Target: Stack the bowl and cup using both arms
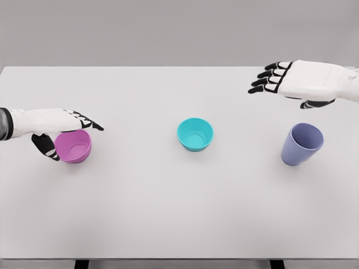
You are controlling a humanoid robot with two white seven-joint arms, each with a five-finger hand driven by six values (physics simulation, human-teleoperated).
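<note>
Head view, high over table point(168, 224)

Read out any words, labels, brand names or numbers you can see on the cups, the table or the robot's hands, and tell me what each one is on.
None: no text, number or logo shows anywhere.
Pink cup, teal bowl, purple cup: plain, unmarked.
Table: bare white, no markings.
Left hand and right hand: white and black shells, no lettering visible.
</note>
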